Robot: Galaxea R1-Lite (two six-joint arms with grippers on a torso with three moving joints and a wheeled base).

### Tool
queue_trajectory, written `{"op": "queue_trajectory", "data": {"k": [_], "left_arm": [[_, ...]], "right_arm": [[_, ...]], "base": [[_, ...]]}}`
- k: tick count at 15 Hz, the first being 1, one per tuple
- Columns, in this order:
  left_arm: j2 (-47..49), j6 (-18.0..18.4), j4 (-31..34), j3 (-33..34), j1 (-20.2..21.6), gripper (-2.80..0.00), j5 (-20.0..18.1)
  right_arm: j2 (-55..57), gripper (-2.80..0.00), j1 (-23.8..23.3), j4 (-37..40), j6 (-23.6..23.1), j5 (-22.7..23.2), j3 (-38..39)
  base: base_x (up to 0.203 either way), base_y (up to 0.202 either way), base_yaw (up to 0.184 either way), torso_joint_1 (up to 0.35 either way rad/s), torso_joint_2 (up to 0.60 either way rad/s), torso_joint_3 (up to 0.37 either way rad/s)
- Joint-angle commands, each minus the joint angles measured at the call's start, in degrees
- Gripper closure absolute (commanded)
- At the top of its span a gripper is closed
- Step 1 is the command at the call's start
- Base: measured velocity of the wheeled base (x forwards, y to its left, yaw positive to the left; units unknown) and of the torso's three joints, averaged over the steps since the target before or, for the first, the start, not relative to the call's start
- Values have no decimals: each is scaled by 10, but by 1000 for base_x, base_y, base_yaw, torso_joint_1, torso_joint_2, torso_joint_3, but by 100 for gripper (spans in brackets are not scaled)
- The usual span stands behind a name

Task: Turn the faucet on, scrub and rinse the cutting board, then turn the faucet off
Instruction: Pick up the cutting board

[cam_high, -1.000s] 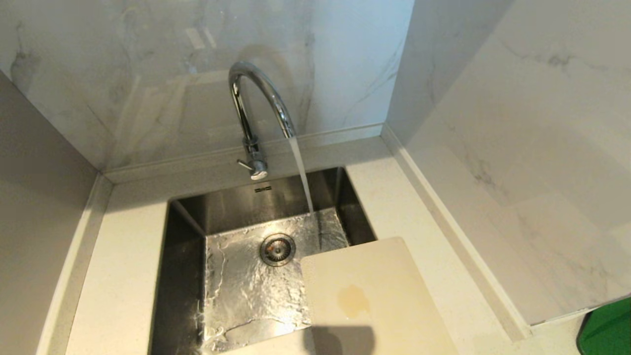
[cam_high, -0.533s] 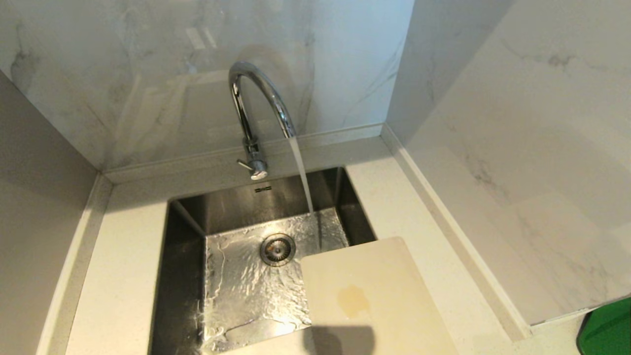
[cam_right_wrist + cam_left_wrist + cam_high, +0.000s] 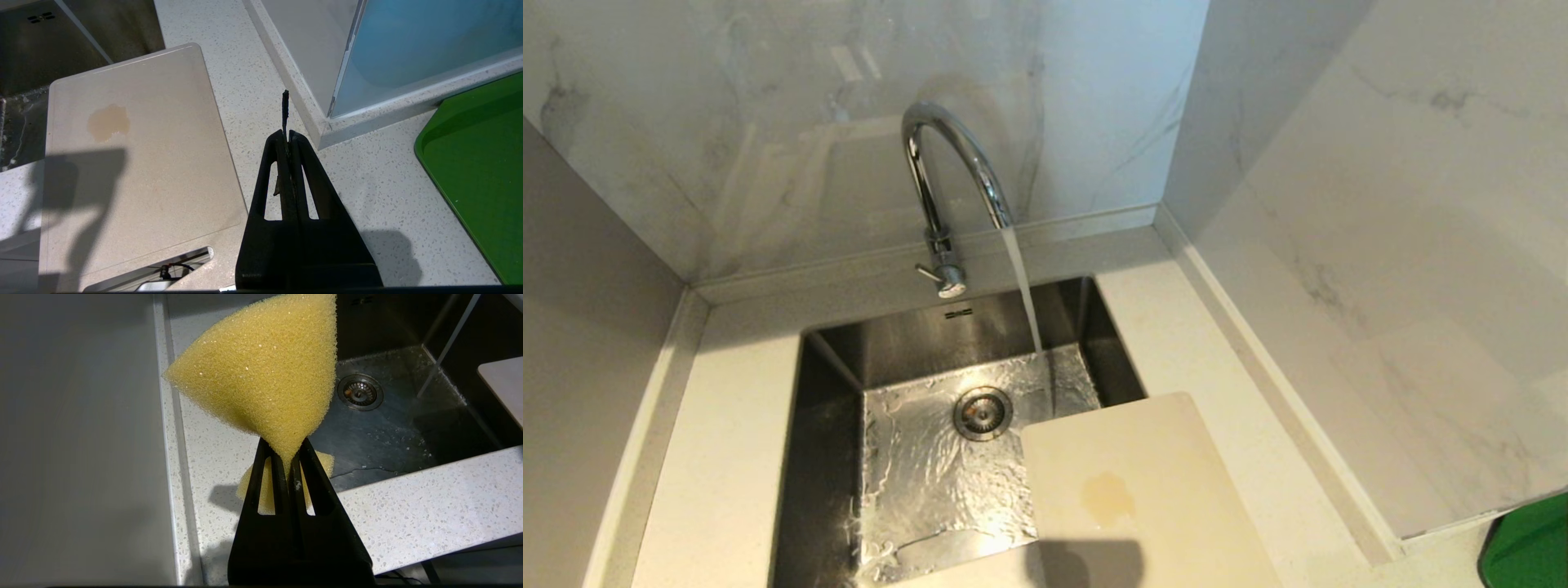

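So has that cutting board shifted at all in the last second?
No. The cutting board lies in the same spot: its far corner hangs over the sink just as before, equally close to the drain.

Walls: glossy white marble-look panels [image 3: 768, 122] behind and to the right, meeting in a corner; a plain grey panel [image 3: 580, 327] on the left.
Countertop: pale speckled stone [image 3: 727, 457] with a raised lip along the walls.
Sink: square steel basin [image 3: 833, 457] set into the countertop, its bottom wet.
Tray: green tray [image 3: 478, 163] lying on the countertop at far right.
Light: bright, casting hard shadows on the near countertop.
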Motion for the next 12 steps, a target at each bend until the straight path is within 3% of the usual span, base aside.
{"op": "queue_trajectory", "data": {"k": [1,8,12], "left_arm": [[-1,-1,-1,1,0,0,0],[-1,-1,-1,1,0,0,0],[-1,-1,-1,0,0,0,0]], "right_arm": [[-1,0,0,0,0,0,1],[-1,0,0,0,0,0,1],[-1,0,0,0,0,0,1]], "base": [[0,0,0,0,0,0],[0,0,0,0,0,0],[-170,0,-2,0,2,-1]]}}
